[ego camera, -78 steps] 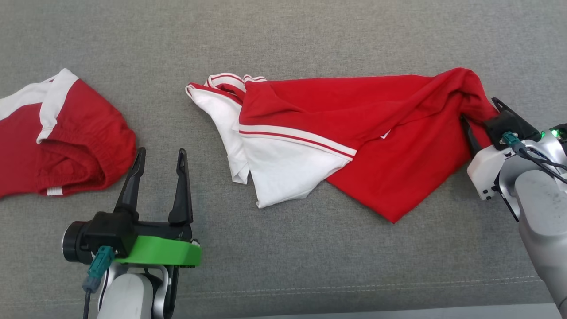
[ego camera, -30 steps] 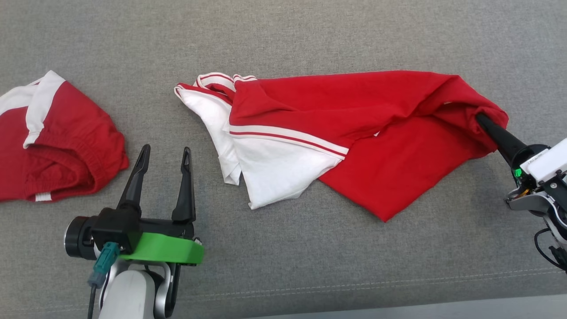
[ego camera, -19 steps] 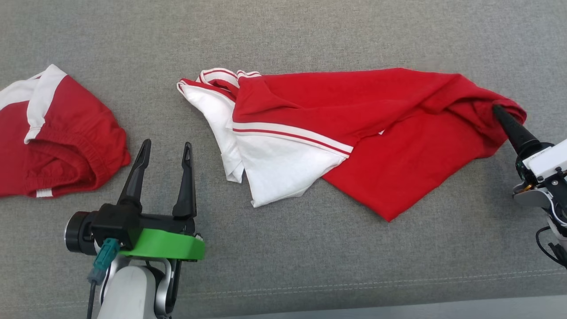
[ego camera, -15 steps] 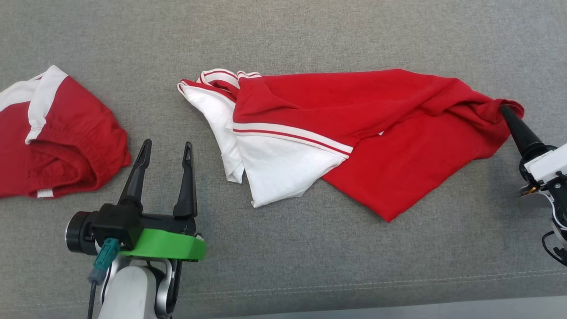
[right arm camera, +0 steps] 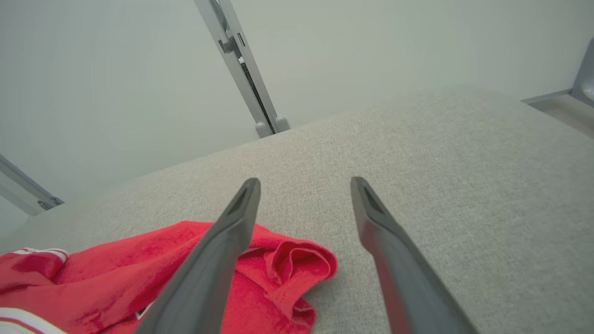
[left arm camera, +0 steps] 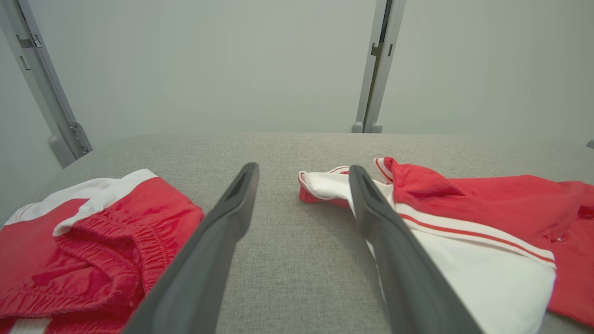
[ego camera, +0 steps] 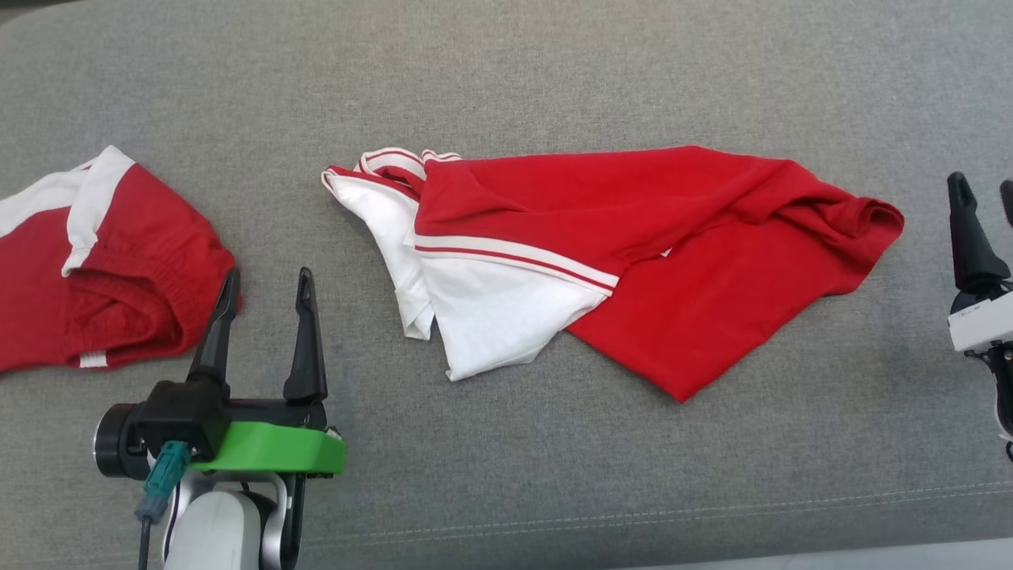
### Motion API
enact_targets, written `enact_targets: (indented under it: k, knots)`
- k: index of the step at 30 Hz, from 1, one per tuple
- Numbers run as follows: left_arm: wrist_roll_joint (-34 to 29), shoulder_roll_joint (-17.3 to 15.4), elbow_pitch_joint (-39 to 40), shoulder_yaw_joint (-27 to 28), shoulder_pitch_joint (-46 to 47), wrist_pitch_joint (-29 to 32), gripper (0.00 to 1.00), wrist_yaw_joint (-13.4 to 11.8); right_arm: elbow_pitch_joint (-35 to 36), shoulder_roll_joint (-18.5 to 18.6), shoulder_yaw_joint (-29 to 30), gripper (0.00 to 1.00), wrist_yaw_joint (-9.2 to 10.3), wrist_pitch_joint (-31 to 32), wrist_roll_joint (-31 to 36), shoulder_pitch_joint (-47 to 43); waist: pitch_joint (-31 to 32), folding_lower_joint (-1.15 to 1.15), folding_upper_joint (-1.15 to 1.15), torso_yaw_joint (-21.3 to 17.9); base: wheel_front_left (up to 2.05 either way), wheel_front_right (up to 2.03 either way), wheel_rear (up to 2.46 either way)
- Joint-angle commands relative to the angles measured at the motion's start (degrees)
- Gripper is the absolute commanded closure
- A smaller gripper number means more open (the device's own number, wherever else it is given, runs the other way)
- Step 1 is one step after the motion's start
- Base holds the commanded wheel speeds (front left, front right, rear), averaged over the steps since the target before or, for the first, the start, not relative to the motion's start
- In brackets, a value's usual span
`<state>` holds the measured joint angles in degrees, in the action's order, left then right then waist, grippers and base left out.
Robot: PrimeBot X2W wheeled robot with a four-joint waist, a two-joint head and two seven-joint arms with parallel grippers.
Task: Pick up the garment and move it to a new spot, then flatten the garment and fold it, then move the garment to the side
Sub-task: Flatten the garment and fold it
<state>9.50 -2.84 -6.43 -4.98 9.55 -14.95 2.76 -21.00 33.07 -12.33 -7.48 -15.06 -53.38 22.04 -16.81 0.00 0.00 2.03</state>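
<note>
R gripper (ego camera: 981,186): jaws wide, empty, just right of the red-and-white shirt (ego camera: 673,237), clear of its bunched end. L gripper (ego camera: 267,275): wide too, empty, low between shirt and red shorts (ego camera: 119,269). Shirt lies crumpled mid-cushion (ego camera: 506,71), white part tucked under red. Judged: pick-and-move prob. done; flattening, folding and shifting aside all left.

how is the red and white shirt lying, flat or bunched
Bunched, not flat. The shirt lies crumpled on the grey surface, red cloth lapped over its white part and its right end rumpled.
</note>
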Motion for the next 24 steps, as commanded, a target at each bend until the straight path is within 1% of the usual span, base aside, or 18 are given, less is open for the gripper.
enact_targets:
  k: [1,3,4,5,6,7,8,12,16,20,24]
  knots:
    - [-0.4,-0.1,0.1,0.7,-0.9,-0.2,0.0,-0.4,1.5,-1.6,2.7,0.0,-0.01,-0.3,5.2,-1.6,1.9,0.0,0.0,-0.6,0.0,0.0,0.0]
    - [-0.4,-0.1,0.1,1.1,-1.6,-0.2,0.0,-0.5,4.5,-5.3,6.9,0.0,-0.02,-0.3,12.9,-3.9,3.1,0.0,0.0,-0.7,0.0,0.0,0.0]
    - [-0.5,-0.1,0.1,1.4,-1.9,-0.2,0.0,-0.6,6.2,-6.6,8.6,0.0,-0.01,-0.3,17.0,-4.9,3.6,0.0,0.0,-0.7,0.0,0.0,0.0]
    - [-0.5,-0.1,0.1,1.4,-1.9,-0.2,0.0,-0.6,6.2,-6.6,8.6,0.0,-0.01,-0.3,17.0,-4.9,3.6,0.0,0.0,-0.7,0.0,0.0,0.0]
    - [-0.6,-0.1,0.0,1.9,-2.5,-0.2,0.0,-0.7,9.4,-9.8,11.3,0.0,-0.01,-0.3,23.1,-6.8,4.7,0.0,0.0,-0.6,0.0,0.0,0.0]
    - [-0.6,-0.2,-0.1,2.2,-2.9,-0.2,0.0,-0.7,10.8,-11.3,12.0,0.0,-0.01,-0.3,26.2,-8.1,5.2,0.0,0.0,-0.6,0.0,0.0,0.0]
    - [-0.6,-0.2,-0.1,2.2,-2.9,-0.2,0.0,-0.7,10.8,-11.3,12.0,0.0,-0.01,-0.3,26.2,-8.1,5.2,0.0,0.0,-0.6,0.0,0.0,0.0]
    - [-0.6,-0.5,-0.4,3.2,-4.1,-0.2,0.0,-0.9,15.3,-16.3,14.1,0.0,-0.01,-0.3,34.8,-11.9,7.2,0.0,0.0,-0.5,0.0,0.0,0.0]
    - [-0.9,-0.7,-0.7,3.8,-5.7,-0.2,0.0,-0.8,17.6,-20.7,15.4,0.0,-0.01,-0.3,40.7,-15.3,9.0,0.0,0.0,-0.3,0.0,0.0,0.0]
    - [-1.3,-0.8,-1.5,3.8,-6.8,-0.2,0.0,-0.6,17.5,-23.3,15.3,0.0,-0.01,-0.3,44.7,-18.3,10.2,0.0,0.0,-0.1,0.0,0.0,0.0]
    - [-1.7,-1.1,-2.3,3.8,-8.1,-0.2,0.0,-0.5,16.9,-25.1,14.6,0.0,0.0,-0.3,46.8,-20.9,11.4,0.0,0.0,-0.1,0.0,0.0,0.0]
